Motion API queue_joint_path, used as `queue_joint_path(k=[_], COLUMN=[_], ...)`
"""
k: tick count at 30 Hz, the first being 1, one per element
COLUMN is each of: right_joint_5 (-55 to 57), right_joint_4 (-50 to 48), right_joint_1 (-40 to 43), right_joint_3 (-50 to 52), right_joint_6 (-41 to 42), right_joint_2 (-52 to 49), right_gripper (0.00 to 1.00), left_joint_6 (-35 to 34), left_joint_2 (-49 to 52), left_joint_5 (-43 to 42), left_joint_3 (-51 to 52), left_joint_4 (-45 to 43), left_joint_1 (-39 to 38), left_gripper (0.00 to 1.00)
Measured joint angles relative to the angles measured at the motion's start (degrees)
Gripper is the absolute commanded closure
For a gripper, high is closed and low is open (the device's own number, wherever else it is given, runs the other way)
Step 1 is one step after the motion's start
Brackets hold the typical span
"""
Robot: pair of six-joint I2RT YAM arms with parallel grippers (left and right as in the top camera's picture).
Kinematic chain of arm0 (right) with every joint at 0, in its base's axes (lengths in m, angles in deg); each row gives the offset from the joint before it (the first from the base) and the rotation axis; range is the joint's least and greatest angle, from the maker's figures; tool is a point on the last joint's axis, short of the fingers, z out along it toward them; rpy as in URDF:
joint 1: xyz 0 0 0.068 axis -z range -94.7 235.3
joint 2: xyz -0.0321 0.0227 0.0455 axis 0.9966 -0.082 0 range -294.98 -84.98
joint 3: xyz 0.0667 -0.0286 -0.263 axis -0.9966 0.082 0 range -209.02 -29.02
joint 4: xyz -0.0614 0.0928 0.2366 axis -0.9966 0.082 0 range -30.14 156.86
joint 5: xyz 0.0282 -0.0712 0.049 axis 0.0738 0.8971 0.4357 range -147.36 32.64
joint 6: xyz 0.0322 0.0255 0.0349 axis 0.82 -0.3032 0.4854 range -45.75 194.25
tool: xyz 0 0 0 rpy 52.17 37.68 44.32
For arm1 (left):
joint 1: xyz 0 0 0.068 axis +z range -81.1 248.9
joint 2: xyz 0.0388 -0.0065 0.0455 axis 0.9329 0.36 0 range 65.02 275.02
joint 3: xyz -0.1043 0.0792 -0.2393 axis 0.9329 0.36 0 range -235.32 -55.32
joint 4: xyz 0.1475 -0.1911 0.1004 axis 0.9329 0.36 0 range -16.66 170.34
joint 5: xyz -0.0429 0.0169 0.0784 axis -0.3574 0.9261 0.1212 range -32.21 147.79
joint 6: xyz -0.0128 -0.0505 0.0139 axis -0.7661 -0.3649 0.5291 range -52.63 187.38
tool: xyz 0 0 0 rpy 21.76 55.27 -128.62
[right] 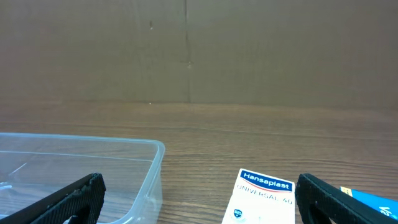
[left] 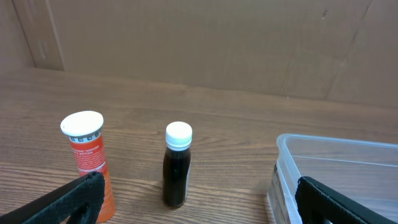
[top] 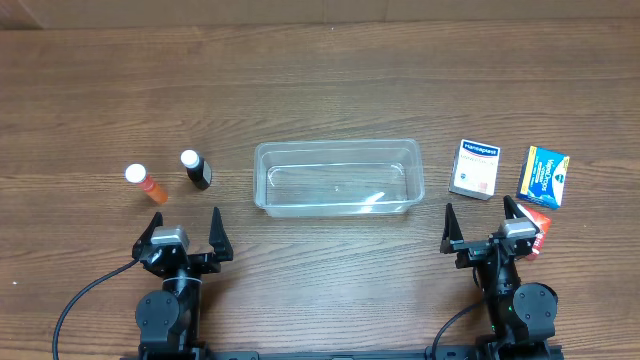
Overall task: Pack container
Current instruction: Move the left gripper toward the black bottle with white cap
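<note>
left gripper (top: pixel 186 214) fingers spread, empty; container (top: pixel 336 146) ahead, to its right, apart. right gripper (top: pixel 479 210) fingers spread, empty; container ahead, to its left. dark bottle (top: pixel 196 170) just ahead of left gripper; hansaplast box (top: pixel 475 168) ahead of right.

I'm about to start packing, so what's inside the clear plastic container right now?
The container looks empty: through its clear bottom only the wooden table and some glare show. Nothing covers its inside from overhead.
</note>
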Motion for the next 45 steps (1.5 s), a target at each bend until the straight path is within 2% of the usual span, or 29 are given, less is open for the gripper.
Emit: queue_joint_path(k=[33, 38, 45], right_joint_5=[0.0, 0.0, 0.0], right_joint_4=[0.0, 0.4, 4.5], right_joint_1=[0.0, 0.0, 0.0], right_joint_3=[0.0, 0.0, -5.8], right_joint_6=[0.0, 1.6, 7.1], right_joint_2=[0.0, 0.0, -2.2], right_gripper=[0.00, 0.00, 0.00], left_joint_6=[0.0, -2.3, -3.7], left_joint_2=[0.0, 0.0, 1.0], left_joint_5=[0.0, 0.0, -1.1], left_joint_3=[0.0, 0.0, -8.6], left_joint_4=[0.0, 0.0, 8.4], left_joint_1=[0.0, 0.0, 0.0], left_gripper=[0.00, 0.00, 0.00])
